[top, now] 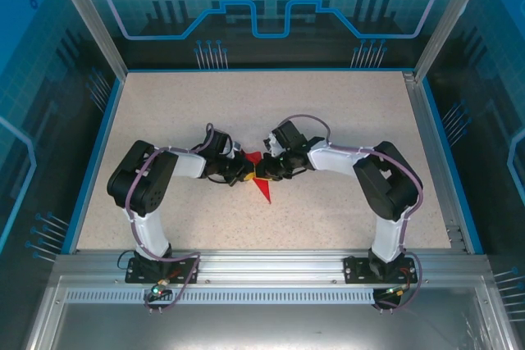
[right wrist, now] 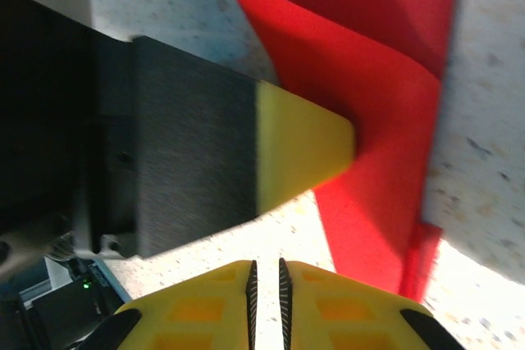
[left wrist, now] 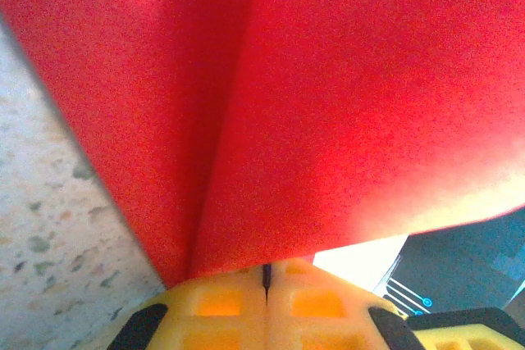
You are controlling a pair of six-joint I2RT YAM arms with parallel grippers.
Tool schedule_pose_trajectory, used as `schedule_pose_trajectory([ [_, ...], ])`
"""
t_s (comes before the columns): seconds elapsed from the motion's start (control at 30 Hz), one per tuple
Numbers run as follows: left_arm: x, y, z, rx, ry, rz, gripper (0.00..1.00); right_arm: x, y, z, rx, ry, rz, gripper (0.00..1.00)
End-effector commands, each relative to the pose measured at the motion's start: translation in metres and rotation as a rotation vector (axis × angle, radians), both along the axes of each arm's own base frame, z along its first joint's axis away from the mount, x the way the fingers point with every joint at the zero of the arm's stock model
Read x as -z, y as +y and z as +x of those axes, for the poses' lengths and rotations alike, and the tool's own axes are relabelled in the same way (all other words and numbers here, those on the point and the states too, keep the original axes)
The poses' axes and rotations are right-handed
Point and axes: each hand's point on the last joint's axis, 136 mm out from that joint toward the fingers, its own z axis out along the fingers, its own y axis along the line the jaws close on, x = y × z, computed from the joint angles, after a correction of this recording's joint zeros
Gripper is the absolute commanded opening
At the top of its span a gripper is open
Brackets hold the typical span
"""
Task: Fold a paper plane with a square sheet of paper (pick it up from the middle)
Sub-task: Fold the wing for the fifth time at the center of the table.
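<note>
Both arms reached in twd the table [top: 328, 112] centre, wrists nearly meeting. The folded red paper [top: 263, 188] sat btwn them, approx mid-table. One red corner showed above the wrists, and a sharp tip pointed twd the near edge, past the pincers.

Left pincer [top: 246, 175]: closed, yellow fingers pressed flat together w/ no gap in the left wrist view. The paper's crease ran down to the fingertips [left wrist: 238, 284] there and looked nipped at its lower edge. Two red panels spread up and away from the crease. The left panel's edge lay over speckled table.

Right pincer [top: 264, 171]: fingers almost together in the right wrist view, w/ a thin pale slit btwn them. Couldn't tell if anything was caught in that slit. The red paper ran past on the right side of those fingers, not visibly btwn them.

In the right wrist view, the left pincer's yellow-tipped finger [right wrist: 303, 149] came in from the left, its tip touching the paper at a fold. The paper's far layer curved up off the table. A narrow strip reached down twd the lower right, its end blurred.
</note>
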Motion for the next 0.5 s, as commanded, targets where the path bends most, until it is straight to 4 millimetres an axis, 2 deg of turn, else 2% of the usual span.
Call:
schedule_pose_trajectory([
  [0.0,0.014,0.006,-0.019,0.005,0.086,0.05,0.0,0.006,0.014,-0.002,-0.027,0.029,0.02,0.17],
  [0.17,0.013,0.006,-0.02,0.005,0.084,0.047,0.0,0.03,0.005,-0.004,-0.006,0.052,-0.039,0.16],
  [0.47,0.012,0.005,-0.018,0.009,0.08,0.046,0.0,0.072,-0.016,-0.021,0.007,0.123,-0.127,0.15],
])
